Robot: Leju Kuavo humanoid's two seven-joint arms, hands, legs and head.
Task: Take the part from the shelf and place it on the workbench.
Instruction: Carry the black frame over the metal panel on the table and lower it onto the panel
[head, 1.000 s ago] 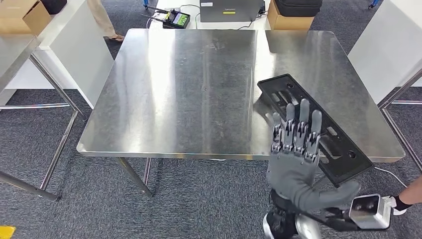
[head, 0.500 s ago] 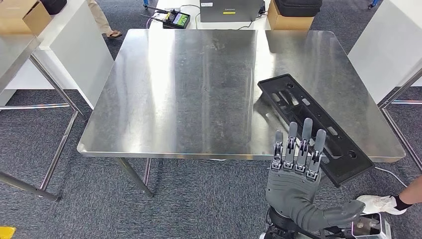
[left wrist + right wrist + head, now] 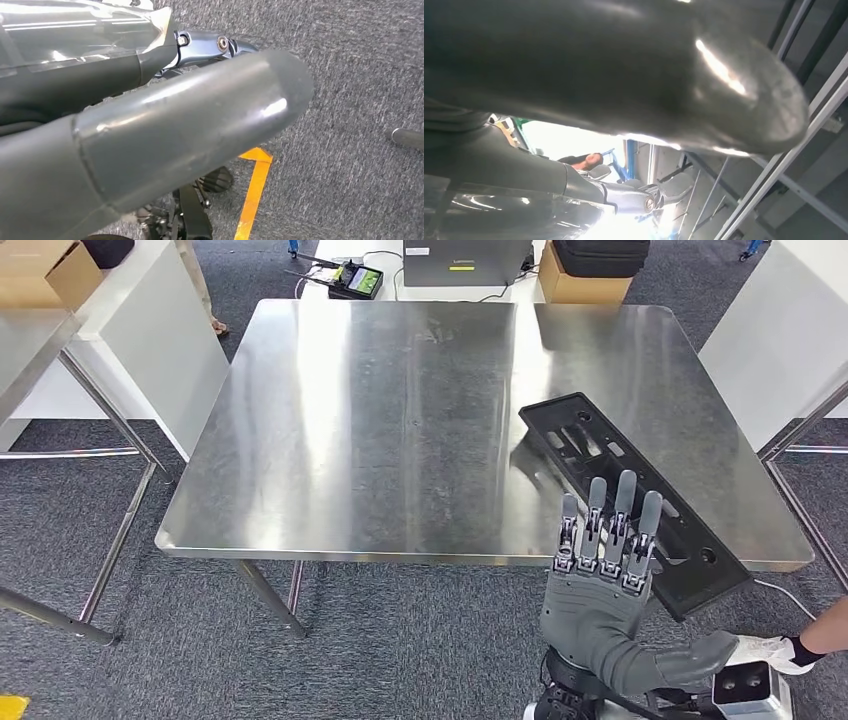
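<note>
So the black part (image 3: 630, 500) lies flat on the workbench (image 3: 400, 420), angled along its near right corner with one end poking a bit over the front edge — nothing's gripping it. Right hand (image 3: 600, 585) hovers just in front of that edge, fingers straight and spread, holding nothing. Left hand (image 3: 150, 135) — can't tell, just the thumb close up over carpet.

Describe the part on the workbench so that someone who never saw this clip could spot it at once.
Find the large steel workbench in the head view, then go to its near right corner. The part lies there flat and diagonal: a long black plastic frame with slots and holes, the one dark thing on the metal top.
</note>
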